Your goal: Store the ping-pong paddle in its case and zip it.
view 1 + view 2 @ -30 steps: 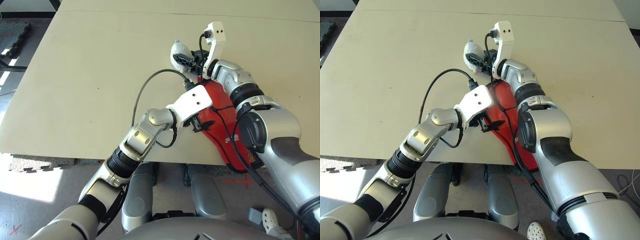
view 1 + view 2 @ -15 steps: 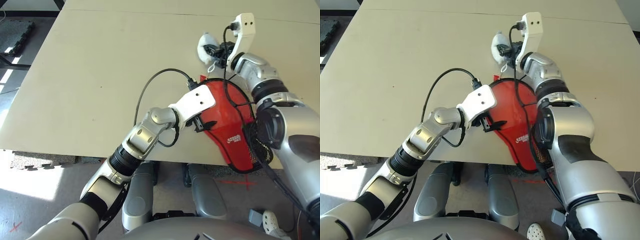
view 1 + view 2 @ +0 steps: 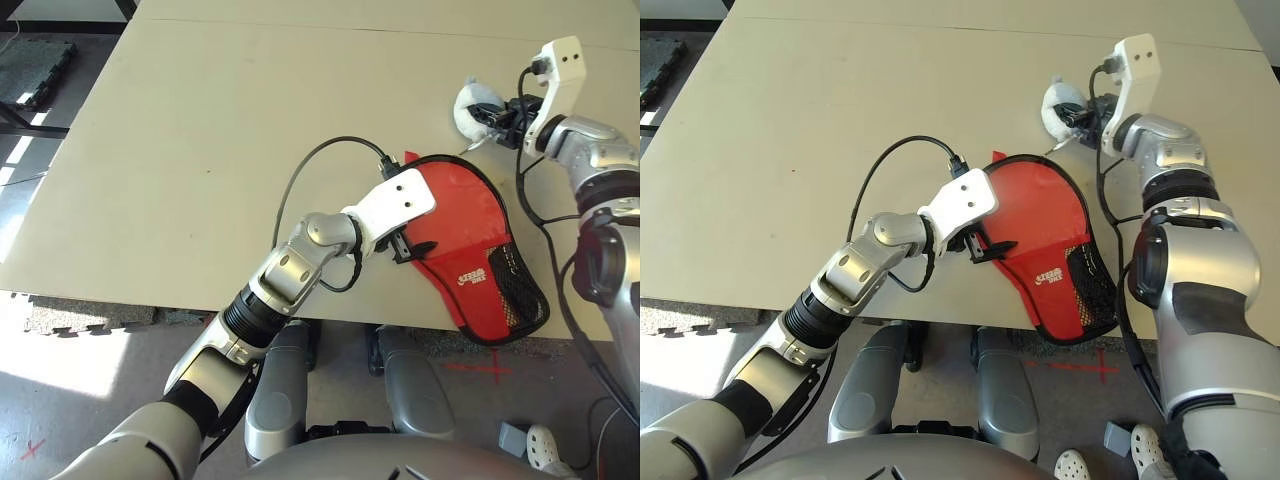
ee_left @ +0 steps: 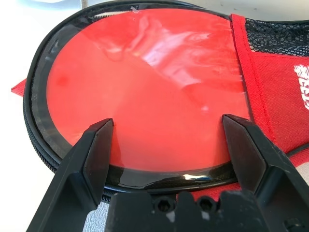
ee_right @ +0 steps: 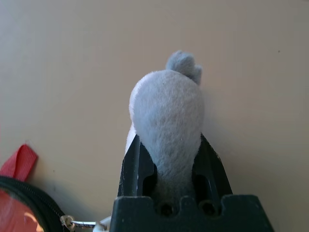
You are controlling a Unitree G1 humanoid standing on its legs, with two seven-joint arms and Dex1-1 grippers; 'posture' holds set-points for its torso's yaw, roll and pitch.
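— Jaws?
— Right gripper (image 5: 169, 166): pinching the plush charm (image 5: 166, 111). Left gripper (image 4: 166, 121): spread over the case (image 4: 159, 82).
— Case position?
— At the worktop's (image 3: 180, 200) near edge, its pocket end overhanging.

Head's two eyes face down, sharing the table (image 3: 250, 120).

The beige counter (image 3: 150, 200) has a seam across its far part; the red case (image 3: 464, 205) lies on it, near the front edge.
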